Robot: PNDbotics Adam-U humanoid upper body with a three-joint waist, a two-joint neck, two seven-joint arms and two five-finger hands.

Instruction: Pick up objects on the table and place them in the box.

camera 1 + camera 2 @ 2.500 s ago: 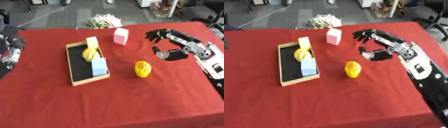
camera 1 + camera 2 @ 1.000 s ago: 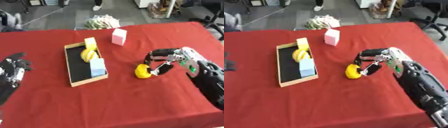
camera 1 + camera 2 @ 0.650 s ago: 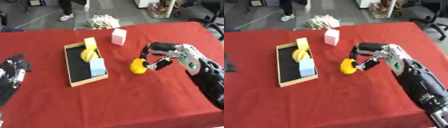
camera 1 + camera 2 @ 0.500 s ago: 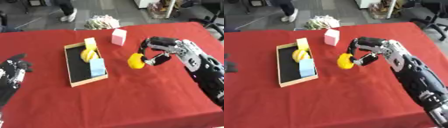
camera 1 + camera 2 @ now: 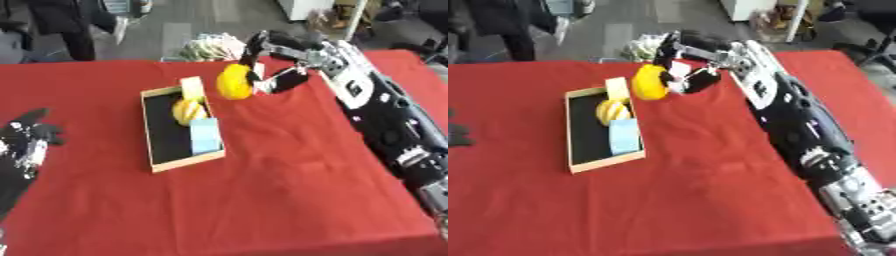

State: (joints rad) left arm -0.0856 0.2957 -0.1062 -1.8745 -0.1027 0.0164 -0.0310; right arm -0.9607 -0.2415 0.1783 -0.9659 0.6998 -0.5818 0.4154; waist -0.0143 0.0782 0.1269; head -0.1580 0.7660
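Note:
My right hand [image 5: 302, 57] is shut on a yellow lemon-like fruit [image 5: 234, 82] and holds it in the air just right of the far end of the wooden box [image 5: 146, 131]. Inside the box lie a pale yellow block [image 5: 192, 88], a yellow-and-white striped ball [image 5: 185, 110] and a light blue block [image 5: 204, 136]. A pale pink block [image 5: 681, 70] shows partly between the fingers of that hand, behind the fruit. My left hand [image 5: 26, 142] hovers open above the left edge of the red table [image 5: 262, 190].
A pale bundle [image 5: 210, 46] lies on the floor beyond the table's far edge. A person stands at the far left. My right forearm [image 5: 385, 120] runs along the table's right side.
My right hand closed on the yellow fruit, lifted it off the cloth and carried it left and away toward the box's far end. The whole view has shifted too.

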